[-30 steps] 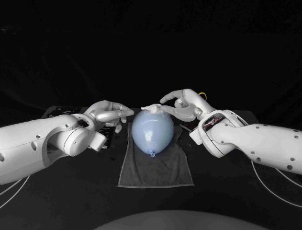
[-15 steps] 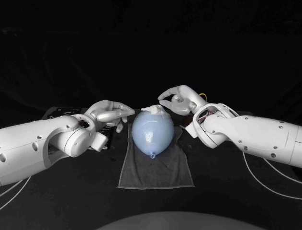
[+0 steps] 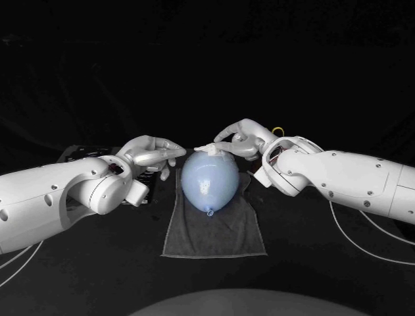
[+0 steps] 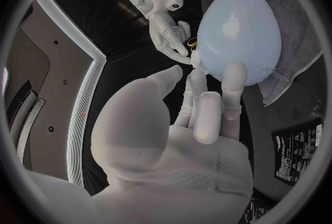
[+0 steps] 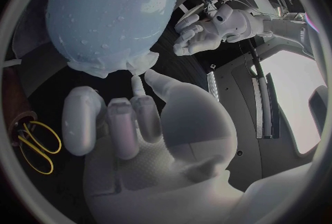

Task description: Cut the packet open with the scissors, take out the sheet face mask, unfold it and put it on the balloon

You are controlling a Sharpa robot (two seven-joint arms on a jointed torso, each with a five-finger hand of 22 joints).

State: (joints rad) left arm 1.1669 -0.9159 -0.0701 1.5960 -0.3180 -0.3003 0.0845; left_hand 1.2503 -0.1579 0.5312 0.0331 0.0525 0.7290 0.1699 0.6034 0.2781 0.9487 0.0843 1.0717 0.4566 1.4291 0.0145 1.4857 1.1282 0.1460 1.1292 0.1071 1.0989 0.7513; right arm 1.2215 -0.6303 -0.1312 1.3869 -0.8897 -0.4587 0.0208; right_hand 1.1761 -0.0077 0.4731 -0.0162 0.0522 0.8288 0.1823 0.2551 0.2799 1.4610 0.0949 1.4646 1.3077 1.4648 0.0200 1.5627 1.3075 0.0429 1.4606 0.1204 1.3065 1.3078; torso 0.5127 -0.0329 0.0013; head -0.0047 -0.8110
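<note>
1. The balloon [image 3: 210, 181] lies on its side at the centre of the frame, with its knot toward the bottom. It rests on a grey towel [image 3: 214, 230] spread over the black counter [image 3: 122, 276], which likely keeps it from rolling.
2. The sheet face mask [image 3: 210, 149] appears to cling wet over the balloon. A bunched white edge sits at the balloon's far end, just above centre.
3. Your right hand [image 3: 243, 139] enters from the right and pinches that bunched edge between thumb and a finger, probably to draw the sheet smooth.
4. Your left hand [image 3: 150, 153], left of the balloon, holds nothing. Its fingers are apart and reach toward the balloon's side, seemingly to steady it. I cannot tell whether they touch it.
5. The yellow-handled scissors [image 5: 33, 146] lie set aside near your right hand, so the cutting appears to be done.
</note>
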